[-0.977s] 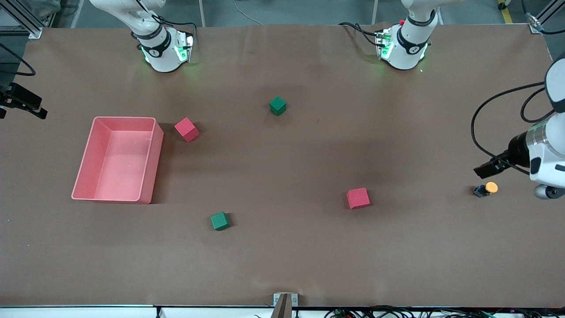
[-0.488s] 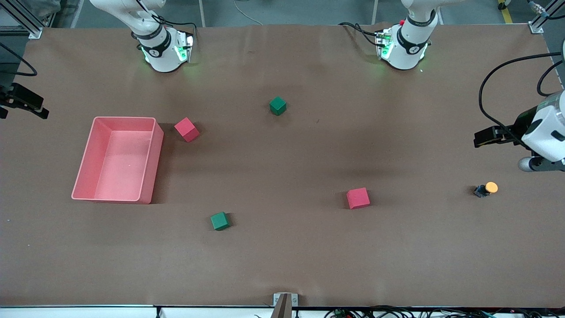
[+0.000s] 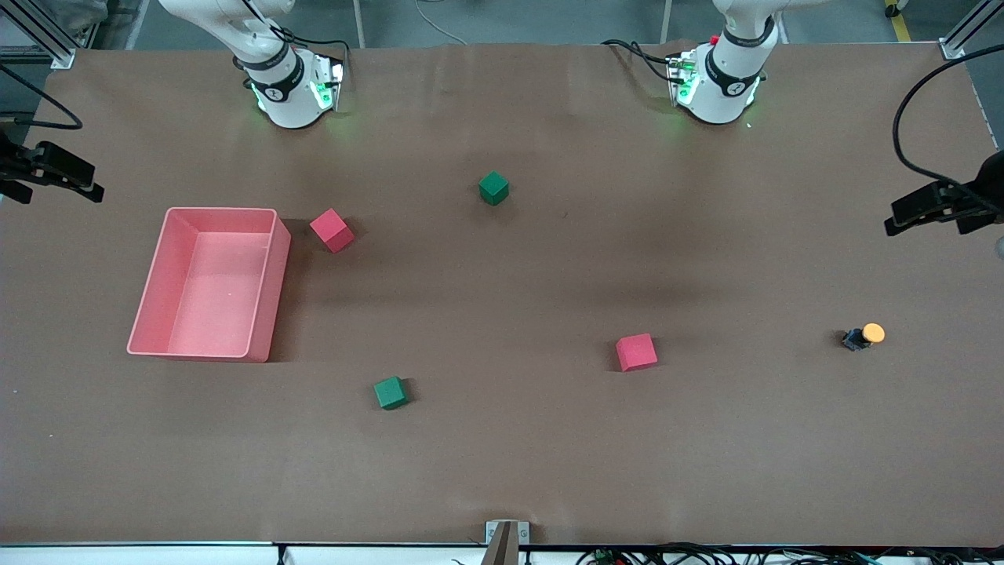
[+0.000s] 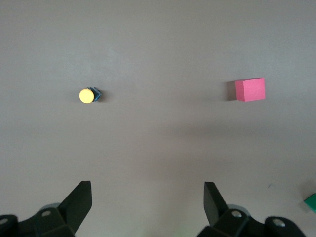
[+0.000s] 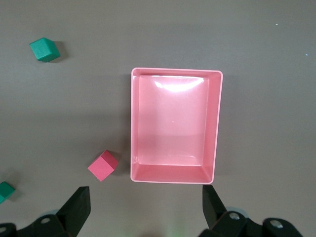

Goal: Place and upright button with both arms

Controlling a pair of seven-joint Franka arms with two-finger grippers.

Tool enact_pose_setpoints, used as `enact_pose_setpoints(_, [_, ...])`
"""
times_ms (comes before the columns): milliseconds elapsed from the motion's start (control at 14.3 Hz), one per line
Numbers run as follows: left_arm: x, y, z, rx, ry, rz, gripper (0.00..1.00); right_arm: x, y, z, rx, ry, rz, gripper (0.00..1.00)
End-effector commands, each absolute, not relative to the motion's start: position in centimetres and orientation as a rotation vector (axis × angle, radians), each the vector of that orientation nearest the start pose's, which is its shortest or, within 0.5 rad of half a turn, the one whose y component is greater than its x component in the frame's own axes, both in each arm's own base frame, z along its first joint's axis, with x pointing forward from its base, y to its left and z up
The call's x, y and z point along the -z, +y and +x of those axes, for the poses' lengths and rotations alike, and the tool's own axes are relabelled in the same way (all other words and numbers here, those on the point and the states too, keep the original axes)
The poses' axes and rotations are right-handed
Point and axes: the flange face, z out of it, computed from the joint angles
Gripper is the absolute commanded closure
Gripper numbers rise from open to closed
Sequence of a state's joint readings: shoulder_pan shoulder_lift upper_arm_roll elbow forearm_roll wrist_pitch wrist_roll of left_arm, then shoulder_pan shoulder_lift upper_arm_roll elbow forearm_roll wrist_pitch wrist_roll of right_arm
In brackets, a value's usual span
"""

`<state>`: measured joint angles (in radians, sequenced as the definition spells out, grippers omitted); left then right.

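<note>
On the counter (image 3: 502, 463), button (image 3: 863, 337): standing upright, toward the left arm's end from the red cube (image 3: 636, 351), orange cap showing.
Left gripper (image 4: 148, 202): hanging high over that end, fingers spreading wide, holding nothing.
Right gripper (image 5: 143, 200): hanging over the pink bin (image 3: 149, 314), fingers spreading wide, holding nothing.

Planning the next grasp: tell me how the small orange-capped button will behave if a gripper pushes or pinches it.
The button looks tiny beside the red cube, so it is probably light and would slide or skitter on the table if nudged. Its round orange cap overhangs a small dark body, so it may tip or roll easily. Its small body offers little to pinch, so a grip could slip.
</note>
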<state>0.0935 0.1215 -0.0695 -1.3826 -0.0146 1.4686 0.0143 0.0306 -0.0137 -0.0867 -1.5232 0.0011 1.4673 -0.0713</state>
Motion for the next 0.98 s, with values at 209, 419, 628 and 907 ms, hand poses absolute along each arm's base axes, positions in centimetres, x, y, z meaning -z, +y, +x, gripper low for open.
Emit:
enact_pose_setpoints(209, [-64.3,-0.2,54.9,-0.065,0.05,-3.172,0.0,-64.7,-1.9,53.7,-0.042,-0.061,-3.102,0.0])
enact_pose_setpoints(419, [-64.0,-0.2,53.5,-0.063,0.049,-3.171,0.0,-65.0,-2.3,54.0,0.002,-0.047,-3.09,0.0])
enact_pose_setpoints(628, [-64.1,0.1,52.1,-0.058,0.041,-3.169,0.0,-65.1,-2.5,54.0,0.009,-0.042,-3.098,0.0])
enact_pose_setpoints(907, [-65.4,0.1,51.2,-0.021,0.042,-3.167,0.0,-65.2,-2.6,53.8,-0.001,-0.037,-3.106,0.0])
